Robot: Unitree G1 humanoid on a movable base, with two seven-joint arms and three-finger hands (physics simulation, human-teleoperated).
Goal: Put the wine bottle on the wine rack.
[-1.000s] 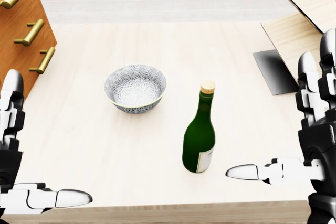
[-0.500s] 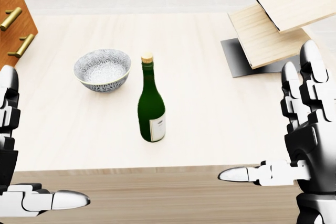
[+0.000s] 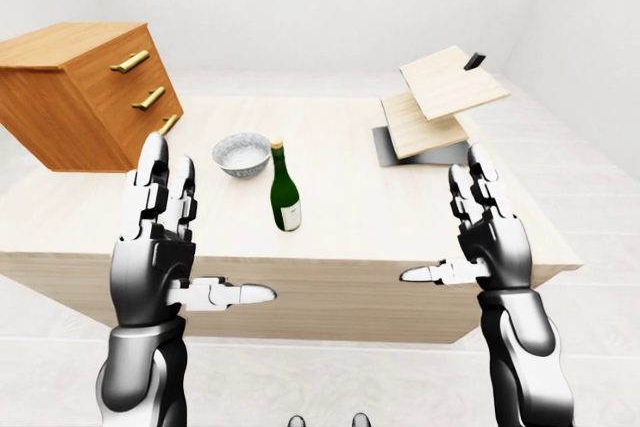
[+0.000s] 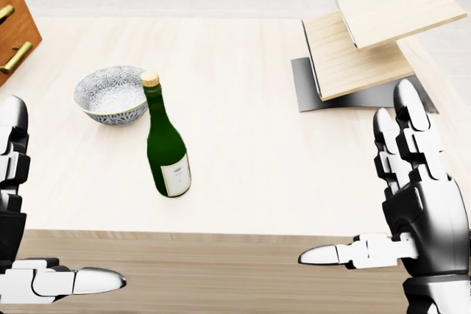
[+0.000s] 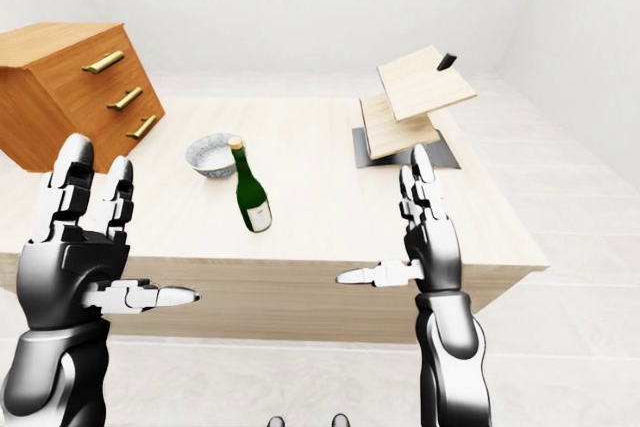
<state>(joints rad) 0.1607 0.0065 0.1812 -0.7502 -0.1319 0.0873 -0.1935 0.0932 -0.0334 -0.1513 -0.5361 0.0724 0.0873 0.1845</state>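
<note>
A green wine bottle (image 4: 166, 148) with a cork and a white label stands upright on the light wooden table (image 4: 257, 174), just right of a patterned bowl (image 4: 109, 93). The wine rack (image 4: 368, 38), two slanted wooden boards on a dark base, stands at the table's upper right in the head view. My left hand (image 3: 210, 222) is open, held up below and left of the bottle, short of the table's near edge. My right hand (image 3: 445, 217) is open too, below the rack and well right of the bottle. Neither hand touches anything.
An orange-brown dresser (image 3: 80, 92) with brass handles stands tilted at the table's left end. The table's near edge (image 4: 221, 237) runs across the lower head view. White floor and walls surround the table.
The whole picture has shifted: the camera moved back and rightward, so bottle and bowl slid left, the rack came further into view and the table's near edge moved higher. Both hands stay open.
</note>
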